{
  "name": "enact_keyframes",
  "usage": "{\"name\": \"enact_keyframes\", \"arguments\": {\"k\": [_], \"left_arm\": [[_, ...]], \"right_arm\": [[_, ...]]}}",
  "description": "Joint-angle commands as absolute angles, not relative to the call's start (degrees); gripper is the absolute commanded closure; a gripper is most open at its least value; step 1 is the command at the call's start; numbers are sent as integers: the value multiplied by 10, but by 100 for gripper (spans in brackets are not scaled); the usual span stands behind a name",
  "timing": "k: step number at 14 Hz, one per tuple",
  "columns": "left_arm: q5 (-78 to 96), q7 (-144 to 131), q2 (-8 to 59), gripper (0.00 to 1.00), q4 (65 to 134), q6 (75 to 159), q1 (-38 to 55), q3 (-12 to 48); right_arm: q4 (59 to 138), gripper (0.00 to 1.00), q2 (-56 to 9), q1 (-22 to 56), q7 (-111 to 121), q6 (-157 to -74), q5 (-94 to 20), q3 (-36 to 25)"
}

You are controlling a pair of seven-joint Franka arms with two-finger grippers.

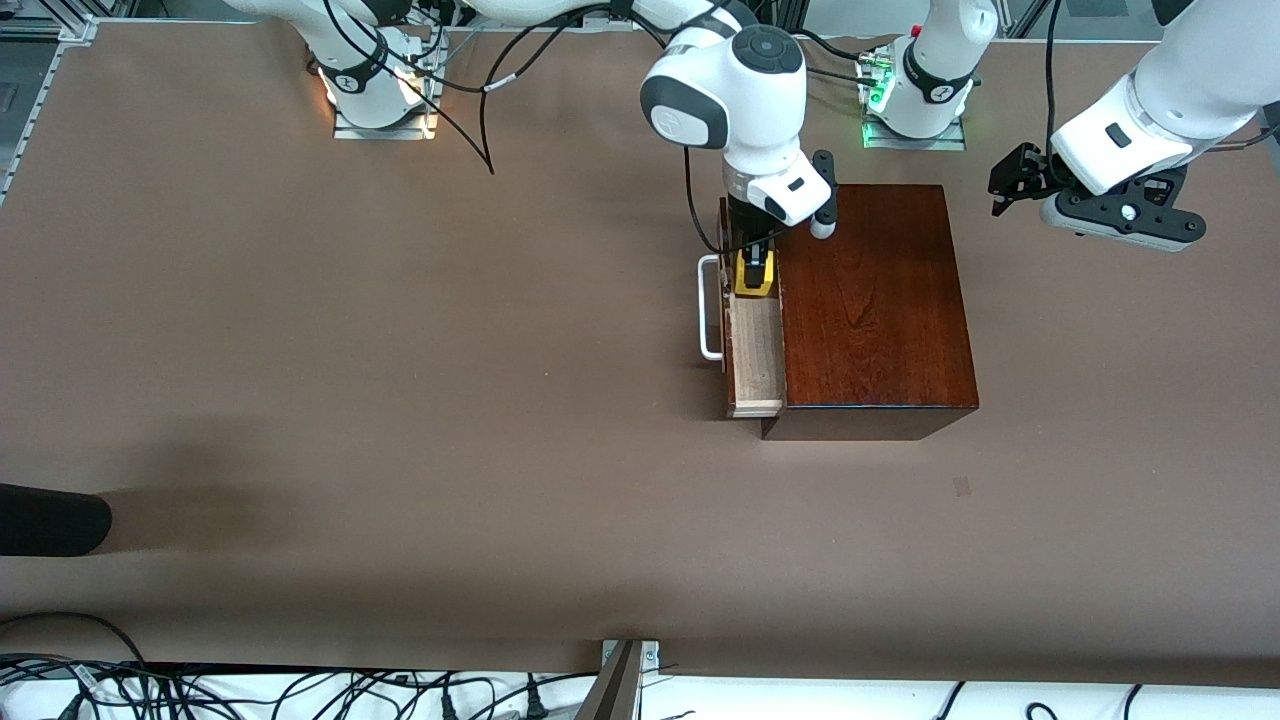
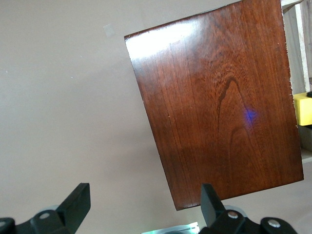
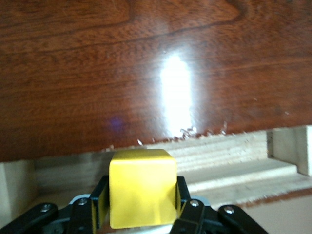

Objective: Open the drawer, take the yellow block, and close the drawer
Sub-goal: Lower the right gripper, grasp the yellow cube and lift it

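Right pincer clamped tight on the yellow block, fingers pressed against two opposite faces, block up between them over the open drawer. Drawer pulled partway out of the mahogany box, pale wood floor bare beneath the pincer, white handle just beside it. Left pincer waiting in the air over the worktop beside the box, toward the left arm's end, fingers spread wide, nothing held

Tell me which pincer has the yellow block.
The right pincer, over the open drawer, is shut on the yellow block. The left pincer waits open and empty, off the box.
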State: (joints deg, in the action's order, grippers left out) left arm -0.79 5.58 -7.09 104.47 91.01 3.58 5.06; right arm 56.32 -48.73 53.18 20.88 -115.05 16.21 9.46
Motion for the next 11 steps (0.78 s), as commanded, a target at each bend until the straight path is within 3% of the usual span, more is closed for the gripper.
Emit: {"name": "enact_keyframes", "arguments": {"k": [1,5,11], "left_arm": [[6,59,-62,0,1026,900,40,45],[6,68,-57,0,1026,900,28,40],[7,63,-50,0,1024,901,27,43]], "right_arm": [[563,100,-464,521,220,-1124,163,101],[541,100,-435,513,221,-1063,124,101],[537,100,-379,441,221,-1010,73,100]]}}
